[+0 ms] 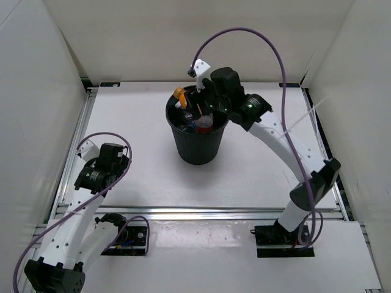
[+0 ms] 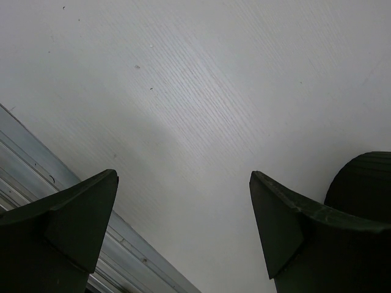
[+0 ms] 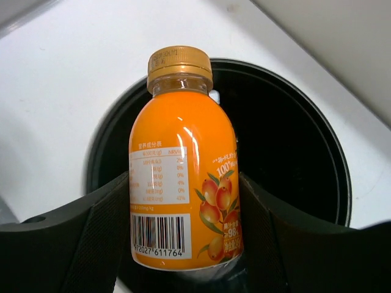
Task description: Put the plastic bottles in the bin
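Note:
My right gripper (image 3: 183, 213) is shut on the short orange bottle (image 3: 183, 177), holding it over the open mouth of the black bin (image 3: 305, 146). From above, the orange bottle (image 1: 181, 97) hangs at the bin's far left rim (image 1: 170, 116), under the right gripper (image 1: 194, 97). Inside the bin lie other plastic bottles (image 1: 203, 124), one showing red. My left gripper (image 2: 183, 201) is open over bare table, nothing between its fingers; it sits at the left of the table (image 1: 105, 160).
An aluminium rail (image 2: 36, 165) runs along the table's left edge beside the left gripper. White walls enclose the table on three sides. The right arm (image 1: 287, 152) reaches diagonally across the right half of the table.

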### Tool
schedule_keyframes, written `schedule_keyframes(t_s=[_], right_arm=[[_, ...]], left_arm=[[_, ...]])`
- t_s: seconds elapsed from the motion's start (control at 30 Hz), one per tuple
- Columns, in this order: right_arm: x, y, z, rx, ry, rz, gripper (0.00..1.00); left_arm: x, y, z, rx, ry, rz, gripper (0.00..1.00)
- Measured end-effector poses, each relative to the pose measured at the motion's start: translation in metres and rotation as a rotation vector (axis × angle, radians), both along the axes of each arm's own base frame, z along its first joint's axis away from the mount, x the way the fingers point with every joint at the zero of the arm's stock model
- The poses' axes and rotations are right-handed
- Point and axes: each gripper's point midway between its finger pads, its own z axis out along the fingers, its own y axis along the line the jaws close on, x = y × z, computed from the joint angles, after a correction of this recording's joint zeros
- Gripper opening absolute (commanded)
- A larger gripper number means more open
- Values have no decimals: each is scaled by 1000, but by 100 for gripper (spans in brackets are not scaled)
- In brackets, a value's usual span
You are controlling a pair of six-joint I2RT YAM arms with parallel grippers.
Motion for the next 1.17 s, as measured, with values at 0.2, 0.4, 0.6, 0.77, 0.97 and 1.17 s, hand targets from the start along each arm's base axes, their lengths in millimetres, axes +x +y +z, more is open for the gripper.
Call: schedule_keyframes(t_s=[0.2, 0.4, 0.6, 0.77, 0.97, 1.17], right_arm=[[33, -3, -27, -28, 52, -61, 53], [44, -12, -8, 22, 38, -106, 100], [51, -25, -7, 18, 32, -187, 100], [40, -61, 3, 54, 83, -363, 100], [13, -108, 10, 134, 314, -416, 100], [-23, -121, -44, 84, 560, -367, 100]], left_arm=[[1, 0, 1, 3, 2, -3, 100], [1, 0, 1, 16, 13, -18, 100], [8, -1, 1, 33, 47, -27, 100], [15, 0, 4, 61, 74, -34, 100], [19, 7, 8, 100, 80, -20, 100], [22, 14, 16, 146, 67, -12, 100]])
